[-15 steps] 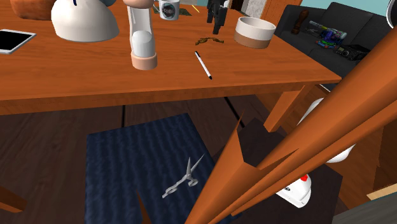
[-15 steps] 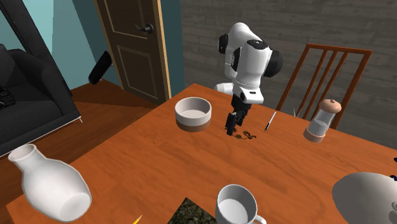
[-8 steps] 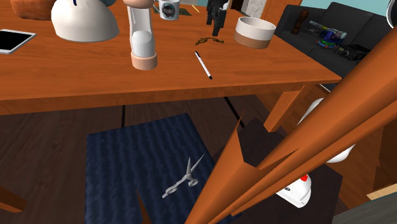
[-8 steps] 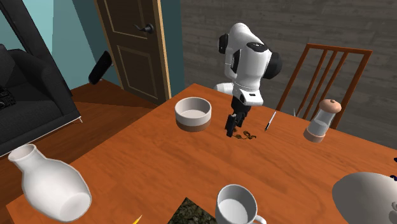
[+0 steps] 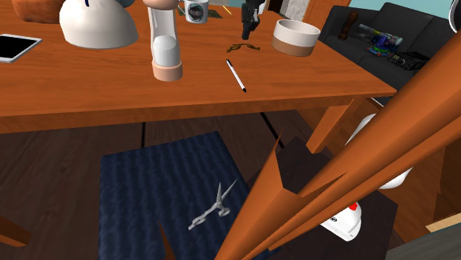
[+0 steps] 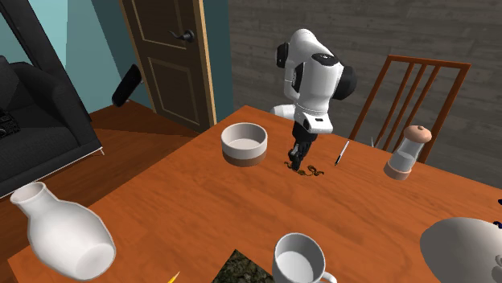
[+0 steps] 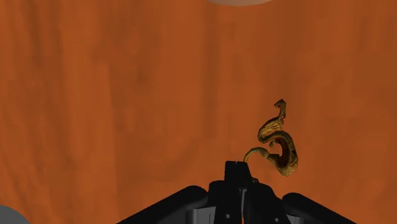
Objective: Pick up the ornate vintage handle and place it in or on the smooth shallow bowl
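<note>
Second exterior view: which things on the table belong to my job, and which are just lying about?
For the job: handle, bowl, gripper.
Lying about: pen, grinder, mug, vase.

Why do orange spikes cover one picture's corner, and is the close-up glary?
Shoulder view: brown wooden slats, likely a chair back, loom close to the camera. Wrist view: evenly lit orange wooden tabletop, no glare; the curly bronze-coloured handle casts no clear shadow.
</note>
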You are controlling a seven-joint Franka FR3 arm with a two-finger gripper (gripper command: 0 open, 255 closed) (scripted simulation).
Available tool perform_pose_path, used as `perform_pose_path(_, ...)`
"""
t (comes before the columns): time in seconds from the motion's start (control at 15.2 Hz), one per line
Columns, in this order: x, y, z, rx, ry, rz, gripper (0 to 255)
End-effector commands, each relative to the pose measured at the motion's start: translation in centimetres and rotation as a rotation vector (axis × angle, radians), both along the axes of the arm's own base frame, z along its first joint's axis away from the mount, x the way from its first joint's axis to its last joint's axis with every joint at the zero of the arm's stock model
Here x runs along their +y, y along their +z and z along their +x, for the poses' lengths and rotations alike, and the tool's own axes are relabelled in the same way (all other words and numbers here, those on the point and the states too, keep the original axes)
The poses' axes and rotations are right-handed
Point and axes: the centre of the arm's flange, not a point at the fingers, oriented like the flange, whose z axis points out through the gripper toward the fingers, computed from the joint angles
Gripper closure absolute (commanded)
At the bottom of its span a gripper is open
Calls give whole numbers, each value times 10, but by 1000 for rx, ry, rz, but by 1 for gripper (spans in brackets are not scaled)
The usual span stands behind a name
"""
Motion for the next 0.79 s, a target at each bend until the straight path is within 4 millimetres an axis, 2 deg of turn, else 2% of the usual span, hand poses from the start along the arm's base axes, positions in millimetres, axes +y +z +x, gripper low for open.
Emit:
perform_pose_path(0.0,0,0,0,0,0,0,255)
perform_pose_path(0.13,0,0,0,0,0,0,255)
perform_pose_path(0.2,0,0,0,0,0,0,0)
perform_pose_path(0.53,47,20,8,108,221,68,0)
perform_pose_path(0.73,47,5,9,108,221,68,0)
